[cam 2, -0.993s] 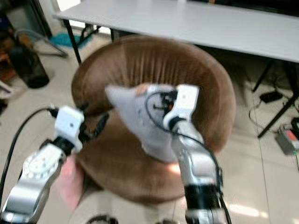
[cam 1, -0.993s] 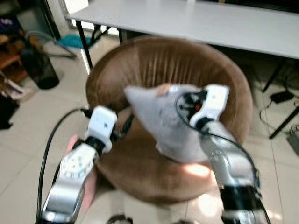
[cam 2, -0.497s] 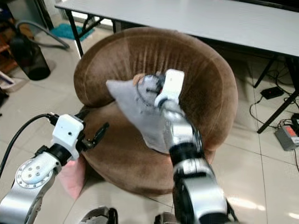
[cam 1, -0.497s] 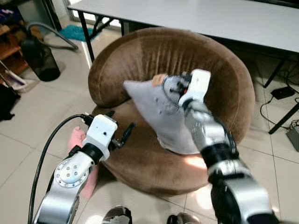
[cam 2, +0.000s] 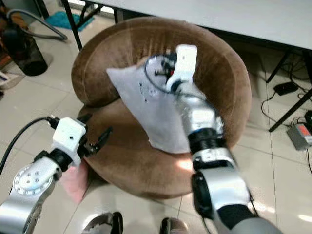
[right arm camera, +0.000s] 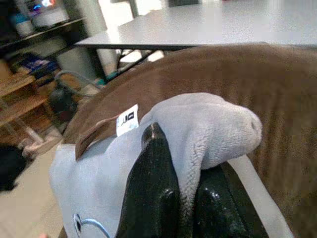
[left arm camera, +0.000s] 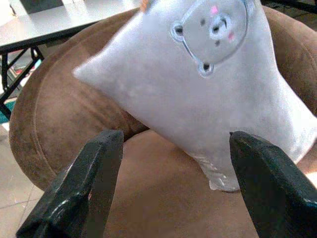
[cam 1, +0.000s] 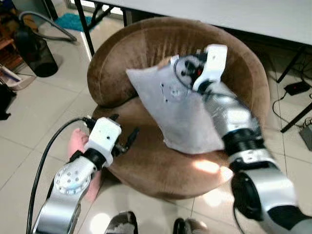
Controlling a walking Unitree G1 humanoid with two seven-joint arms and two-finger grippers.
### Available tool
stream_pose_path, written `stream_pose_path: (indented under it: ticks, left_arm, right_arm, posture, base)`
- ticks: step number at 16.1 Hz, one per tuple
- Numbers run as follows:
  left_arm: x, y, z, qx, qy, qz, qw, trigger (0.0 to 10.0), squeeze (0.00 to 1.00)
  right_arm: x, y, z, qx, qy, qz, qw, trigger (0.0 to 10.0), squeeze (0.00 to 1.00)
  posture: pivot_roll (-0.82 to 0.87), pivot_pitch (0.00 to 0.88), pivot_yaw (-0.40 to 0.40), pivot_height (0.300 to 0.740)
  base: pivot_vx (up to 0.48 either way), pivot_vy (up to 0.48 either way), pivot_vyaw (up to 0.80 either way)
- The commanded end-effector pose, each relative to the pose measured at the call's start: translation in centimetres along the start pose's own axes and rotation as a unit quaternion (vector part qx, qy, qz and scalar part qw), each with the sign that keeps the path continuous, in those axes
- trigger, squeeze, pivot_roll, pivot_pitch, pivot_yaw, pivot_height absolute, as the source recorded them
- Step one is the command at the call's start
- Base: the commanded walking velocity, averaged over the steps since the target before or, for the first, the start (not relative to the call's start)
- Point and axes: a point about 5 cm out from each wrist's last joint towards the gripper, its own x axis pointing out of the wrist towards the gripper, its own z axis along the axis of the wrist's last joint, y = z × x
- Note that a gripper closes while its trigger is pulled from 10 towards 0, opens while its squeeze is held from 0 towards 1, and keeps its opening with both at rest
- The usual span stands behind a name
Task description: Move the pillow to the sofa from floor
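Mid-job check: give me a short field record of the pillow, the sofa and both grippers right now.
pillow: grey pillow, tilted, lower edge on the seat
sofa: round brown sofa, in front of a white table
right gripper: right gripper shut on the pillow's top corner, up at the backrest
left gripper: left gripper open, apart from the pillow, near the seat's front edge
floor: pink item beside the sofa

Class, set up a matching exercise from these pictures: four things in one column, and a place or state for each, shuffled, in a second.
1. pillow
2. left gripper
3. right gripper
4. pink cushion

a. open, beside the sofa's front edge
b. on the floor beside the sofa
c. shut on a pillow corner
d. grey, held over the sofa seat

Pairs: 1-d, 2-a, 3-c, 4-b
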Motion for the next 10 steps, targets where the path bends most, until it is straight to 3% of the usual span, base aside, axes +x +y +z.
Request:
stream_pose_path:
  ticks: [1, 3, 10]
  left_arm:
    - [0.1, -0.1, -0.1, -0.004, 0.003, -0.009, 1.0, 10.0, 0.0]
    - [0.3, -0.2, 0.0, -0.003, -0.001, -0.013, 1.0, 10.0, 0.0]
    - [0.8, 0.3, 0.4, 0.003, -0.011, -0.018, 1.0, 10.0, 0.0]
  right_arm:
    - [-0.2, 0.4, 2.0, -0.014, -0.022, 0.022, 0.999, 10.0, 0.0]
    - [-0.9, 0.3, 3.0, -0.025, -0.021, 0.032, 0.999, 10.0, 0.0]
    - [-5.8, 1.9, 7.5, -0.043, 0.045, 0.098, 0.993, 10.0, 0.0]
  posture:
    - [0.06, 0.176, -0.009, 0.74]
    - [0.06, 0.167, -0.007, 0.74]
    - [0.05, 0.122, 0.001, 0.74]
  base:
    - [0.0, 0.0, 0.0]
    - [0.0, 0.0, 0.0]
    - [0.0, 0.0, 0.0]
